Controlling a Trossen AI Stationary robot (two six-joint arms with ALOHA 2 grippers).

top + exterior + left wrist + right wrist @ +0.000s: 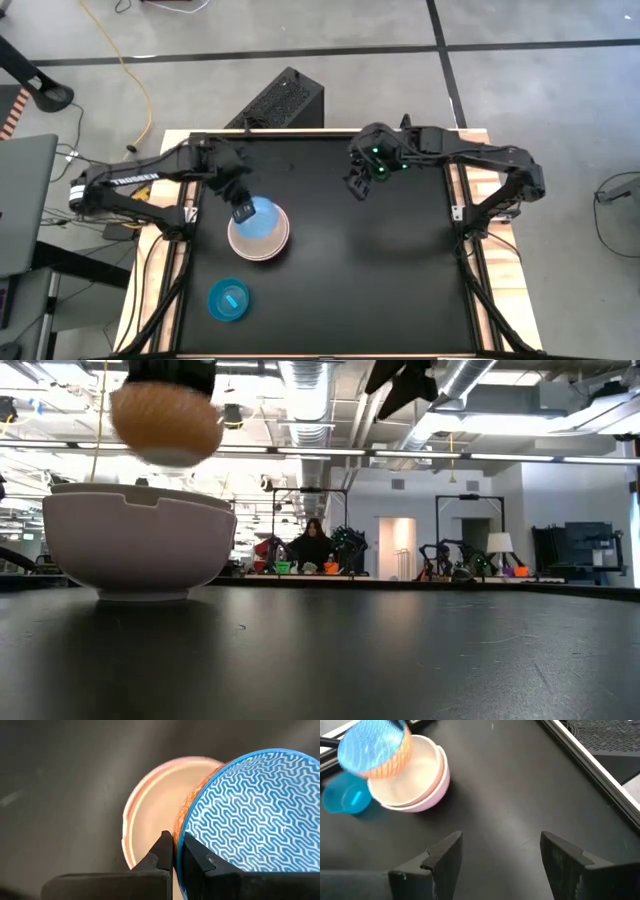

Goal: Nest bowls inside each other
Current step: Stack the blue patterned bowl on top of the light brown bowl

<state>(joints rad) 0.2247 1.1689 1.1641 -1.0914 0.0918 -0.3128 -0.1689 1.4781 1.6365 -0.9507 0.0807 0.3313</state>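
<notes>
A sky-blue patterned bowl [250, 815] with an orange outside hangs tilted just over a stack of bowls, with my left gripper [243, 211] shut on its rim. The stack is a pink bowl [427, 795] with a pale beige bowl [405, 777] nested inside, and it rests on its base at the table's left middle. A smaller cyan bowl [229, 300] sits upright near the front left. My right gripper [496, 852] hangs open and empty over the far middle of the table [357, 187]. My left gripper pinches the blue bowl's rim [177, 832] at the side nearest the arm. One finger [197, 857] is inside on the blue surface and the other [162, 852] outside on the orange wall. The fingers slant down from the table's left. The bowl is lifted clear and tilted over the stack [140, 545].
The black tabletop [380, 280] spreads bare to the right of the stack. Metal rails [458, 215] run along its right edge. A black box [285, 100] stands beyond the far edge. In the low view a person [312, 545] sits far back in the room.
</notes>
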